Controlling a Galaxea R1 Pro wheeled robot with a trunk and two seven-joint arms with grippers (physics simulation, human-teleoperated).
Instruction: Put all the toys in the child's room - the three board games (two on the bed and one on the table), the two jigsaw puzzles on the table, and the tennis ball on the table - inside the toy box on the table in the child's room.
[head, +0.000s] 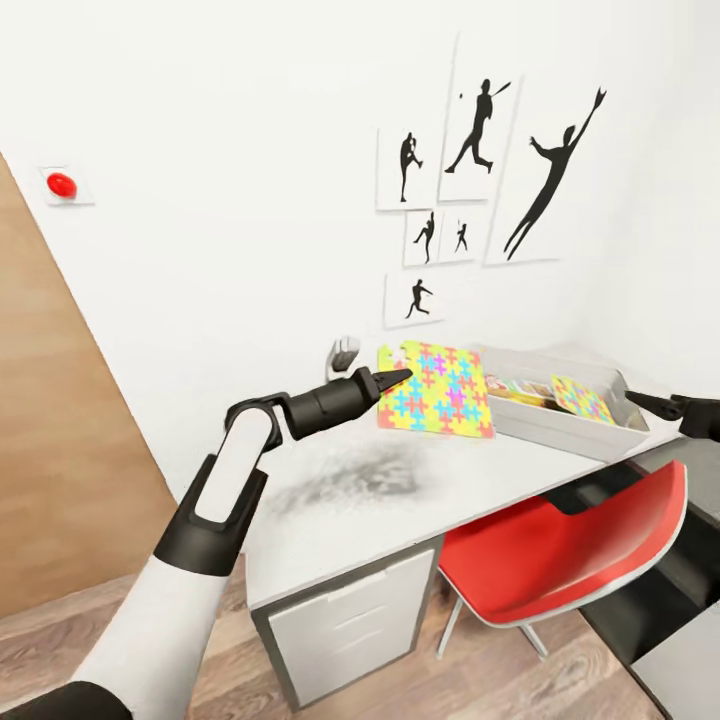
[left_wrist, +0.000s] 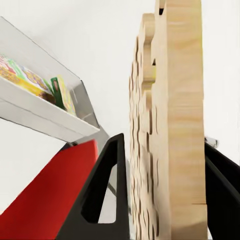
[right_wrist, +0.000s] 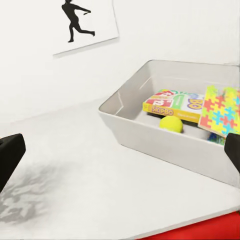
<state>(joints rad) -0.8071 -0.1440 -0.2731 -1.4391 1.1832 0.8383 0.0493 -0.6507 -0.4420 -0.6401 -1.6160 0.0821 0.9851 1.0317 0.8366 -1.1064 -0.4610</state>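
Left gripper lifts a jigsaw puzzle beside the toy box

The jigsaw puzzle (head: 437, 391), tilted above the table (head: 400, 500), is pinched at its edge in the left gripper (head: 392, 379), just beside the toy box (head: 560, 425). Inside lie a SKIP-BO game (right_wrist: 172, 105), tennis ball (right_wrist: 171, 123) and second puzzle (right_wrist: 223, 110). The right gripper (right_wrist: 120, 155) hovers spread, empty, above a red chair (head: 560, 555).

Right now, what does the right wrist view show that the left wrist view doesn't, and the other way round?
Right wrist view only: the tennis ball and a jigsaw puzzle inside the toy box, plus a silhouette picture on the wall. Left wrist view only: the lifted jigsaw puzzle's wooden edge clamped in the left gripper. Both: the toy box, the SKIP-BO game in it, the red chair.
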